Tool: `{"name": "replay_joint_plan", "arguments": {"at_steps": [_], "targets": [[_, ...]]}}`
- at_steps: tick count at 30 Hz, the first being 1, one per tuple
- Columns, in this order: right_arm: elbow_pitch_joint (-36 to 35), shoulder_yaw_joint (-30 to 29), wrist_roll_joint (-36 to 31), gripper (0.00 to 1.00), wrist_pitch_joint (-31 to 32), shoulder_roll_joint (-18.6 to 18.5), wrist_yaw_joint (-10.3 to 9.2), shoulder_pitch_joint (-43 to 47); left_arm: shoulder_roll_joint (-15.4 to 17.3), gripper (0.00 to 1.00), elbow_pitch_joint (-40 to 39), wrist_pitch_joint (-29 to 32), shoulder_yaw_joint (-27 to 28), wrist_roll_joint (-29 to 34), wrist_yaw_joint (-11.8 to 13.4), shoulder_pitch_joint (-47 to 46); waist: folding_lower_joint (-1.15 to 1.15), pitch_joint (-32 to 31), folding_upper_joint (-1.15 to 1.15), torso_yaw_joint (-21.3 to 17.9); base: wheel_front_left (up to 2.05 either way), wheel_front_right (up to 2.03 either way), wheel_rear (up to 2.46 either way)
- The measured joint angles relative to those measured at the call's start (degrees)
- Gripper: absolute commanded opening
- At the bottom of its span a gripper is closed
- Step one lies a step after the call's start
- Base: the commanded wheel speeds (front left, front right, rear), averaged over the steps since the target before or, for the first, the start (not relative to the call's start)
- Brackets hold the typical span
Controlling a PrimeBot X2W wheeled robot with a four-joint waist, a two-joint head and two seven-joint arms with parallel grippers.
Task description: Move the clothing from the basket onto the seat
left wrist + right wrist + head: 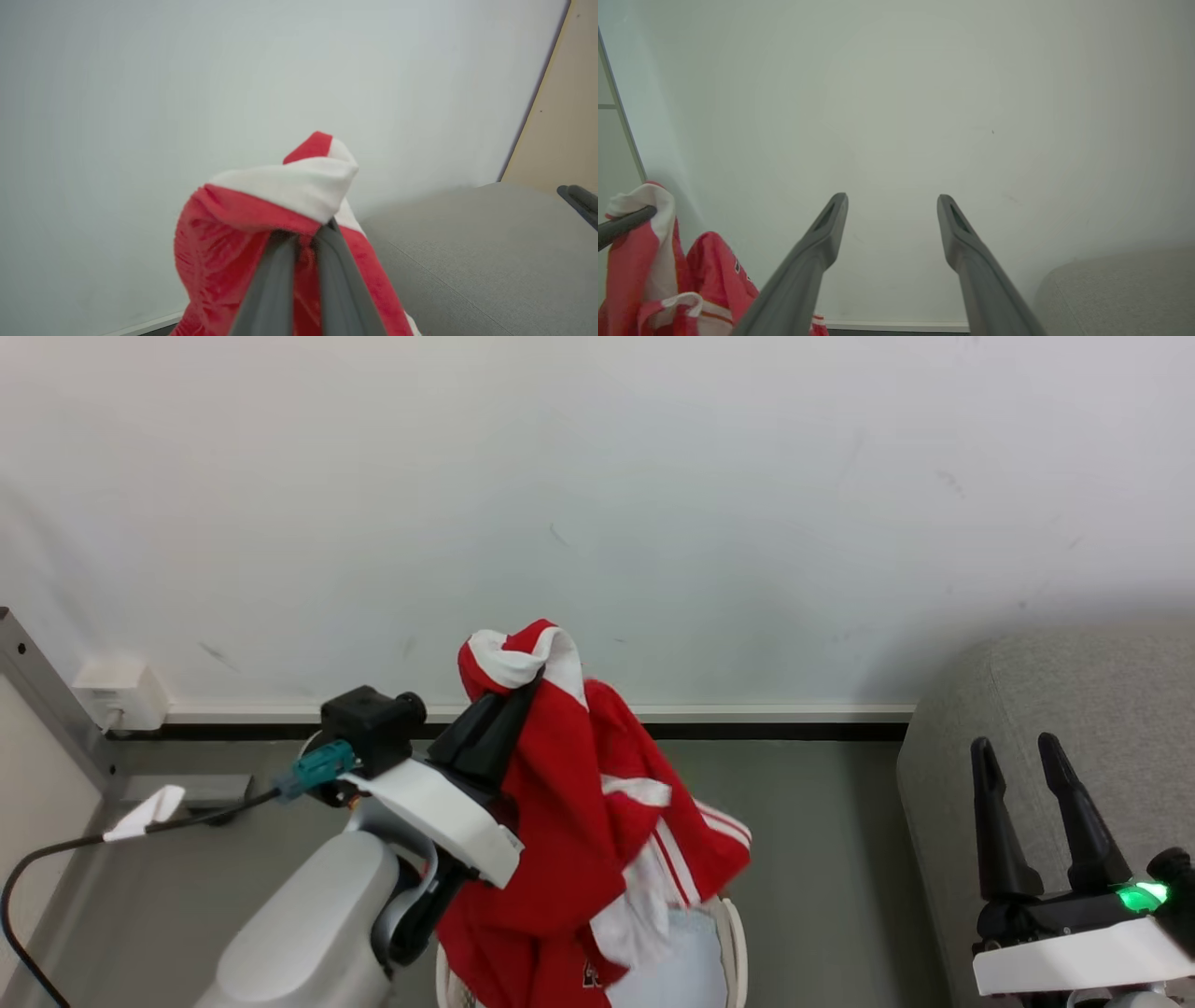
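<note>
Now, left claw (306, 231): clamped tight on a bunched fold of the clothing, raised above the basket and a little to its left.
Clothing (560, 775): draped from that claw straight above the basket. The lower folds trail down to the basket's mouth; whether any of it rests inside cannot be told.
Clothing, material: thin bright red sports fabric with white bands and stripes, and a scrap of dark lettering low down. It falls in loose crumpled folds.
Clothing, handling: probably very light, limp and rather slick. It should sag and swing when carried and spread where it lands.
Clothing, where to grip: a thick gathered bunch, such as the white trim at the top. A pinch on a single layer could slide out.
Basket (738, 933): white plastic with a rounded rim and a pale bluish base showing beside the cloth.
Floor (822, 859): smooth grey strip right of the basket.
Seat (1055, 709): right of the basket, across that strip. Light grey woven upholstery with a soft rounded corner.
Right claw (1016, 747): far right of the basket, in front of the seat, fingers spread wide and empty.
</note>
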Motion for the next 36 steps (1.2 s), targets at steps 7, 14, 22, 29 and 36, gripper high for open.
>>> {"name": "replay_joint_plan", "arguments": {"at_steps": [7,14,22,29,36], "targets": [[0.3,1.3,0.4,1.0,0.0,0.3,0.0,1.0,0.7,0.0,-2.8,1.4,0.2,-0.1,0.6,-1.0,0.0,-0.1,0.0,0.1,0.0,0.0,0.0],[0.4,2.2,0.7,1.0,0.0,0.3,0.0,1.0,0.8,0.0,-1.9,1.6,0.3,-0.3,0.9,-1.0,0.01,0.5,0.0,-0.5,0.0,0.0,0.0],[-0.1,3.7,0.8,1.0,0.0,-0.7,0.0,0.7,0.6,0.0,-1.2,1.6,-0.2,-0.3,0.8,-2.2,0.02,0.9,0.0,-0.1,0.0,0.0,0.0],[-0.8,12.4,3.6,1.0,0.0,-3.7,0.0,-0.2,-0.7,0.0,0.1,2.5,-1.6,-0.3,0.3,-4.8,0.02,0.9,0.0,1.8,0.0,0.0,0.0],[4.0,24.9,5.3,1.0,0.0,-5.6,0.0,-3.5,-2.9,0.0,1.6,3.4,-3.7,-0.2,-0.4,-8.2,0.02,0.8,0.0,4.6,0.0,0.0,0.0]]}}
